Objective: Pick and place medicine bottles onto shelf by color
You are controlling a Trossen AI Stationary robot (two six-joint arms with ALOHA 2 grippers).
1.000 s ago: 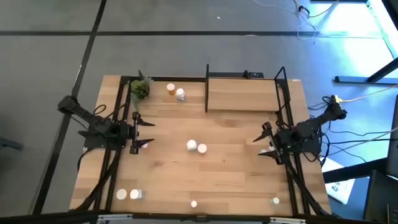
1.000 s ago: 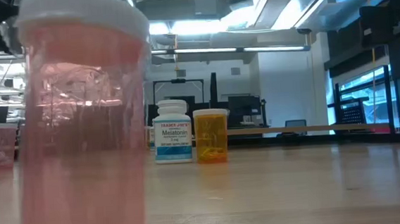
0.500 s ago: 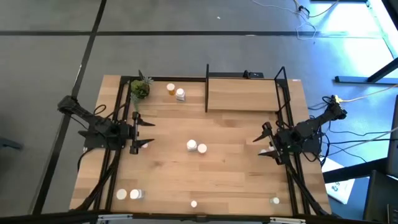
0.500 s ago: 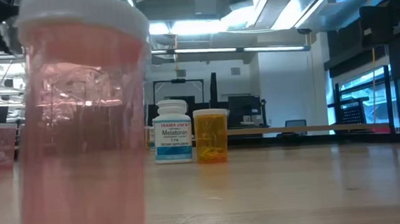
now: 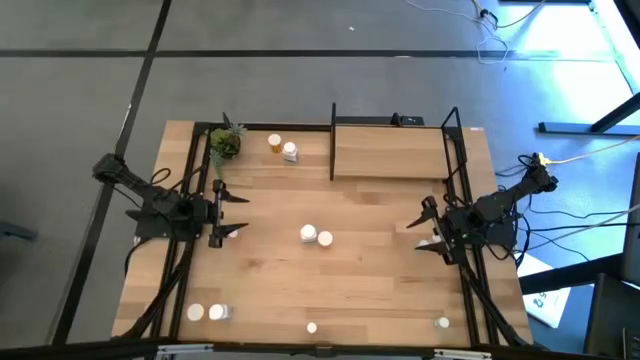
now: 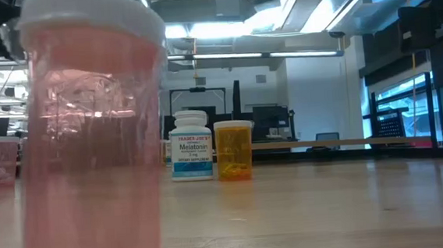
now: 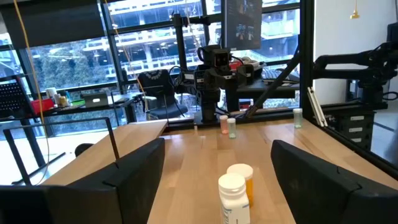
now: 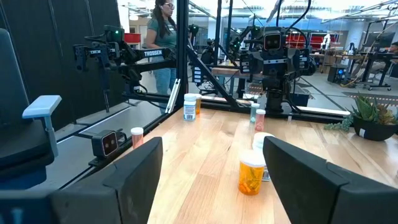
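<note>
Several medicine bottles stand upright on the wooden table. A white one [image 5: 308, 233] and an orange one [image 5: 325, 240] are in the middle, two [image 5: 275, 143] stand at the far left by a plant, and two [image 5: 195, 313] at the near left. One [image 5: 312, 328] is at the near edge and one [image 5: 443, 322] at the near right. The shelf [image 5: 390, 150] is at the far right. My left gripper [image 5: 232, 212] is open at the table's left side and my right gripper [image 5: 425, 228] is open at the right side. Both point level at the middle pair [image 7: 232, 198] [image 8: 251, 174].
A small potted plant [image 5: 225, 143] stands at the far left corner. Black frame rails [image 5: 185, 270] run along both table sides. In the low view a pinkish bottle [image 6: 90, 141] stands right before the camera. A person [image 8: 161, 37] stands in the room beyond the table.
</note>
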